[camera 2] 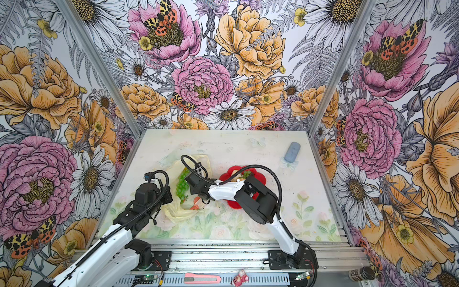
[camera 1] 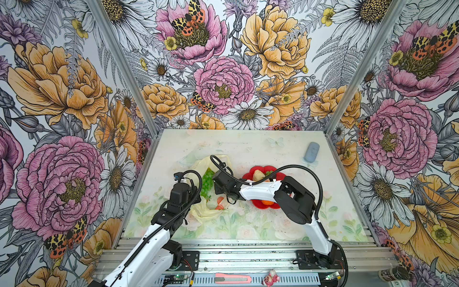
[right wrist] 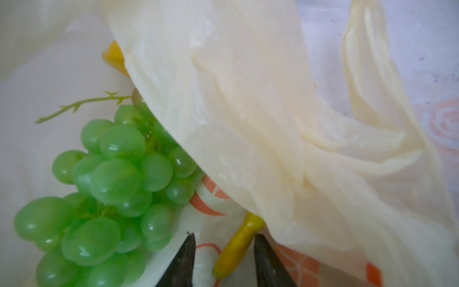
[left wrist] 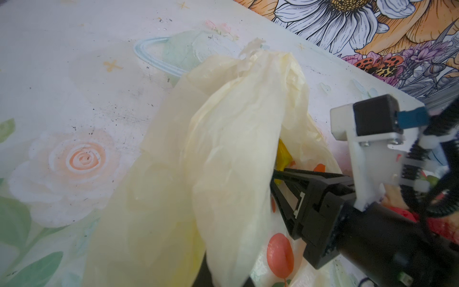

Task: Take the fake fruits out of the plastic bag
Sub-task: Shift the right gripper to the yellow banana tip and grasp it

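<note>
– Pink box cutter (camera 1: 232, 278) on the metal rail (camera 1: 248, 256) along the near edge, a small pink toy (camera 1: 270, 277) beside it. What lies on the bench (camera 1: 248, 231) itself?
– The plastic bag (camera 1: 206, 213), crumpled a little left of the middle. The left hand (camera 1: 197, 196) is clamped tight on its thin film and holds a fold up off the bench; from that wrist the cream plastic drapes right across the lens.
– And the right hand (right wrist: 224, 259)?
– It reaches into the bag's mouth from the right side. Its two fingers (right wrist: 263, 263) stand narrowly apart, one on each side of the stem end of the yellow banana (right wrist: 236, 246). I cannot tell whether both touch it.
– Anything else inside?
– The green grape bunch (right wrist: 114, 174), lying in the open bag just beside the banana; both top views show it between the two hands.
– Farther back?
– A red flower-shaped plate (camera 1: 247, 176) just right of the bag, carrying an orange (camera 1: 267, 202) at its near rim, a cream piece (camera 1: 258, 175) and a green round fruit (camera 1: 269, 172) at its far side. A grey-blue block (camera 1: 311, 151) lies alone near the far right corner.
</note>
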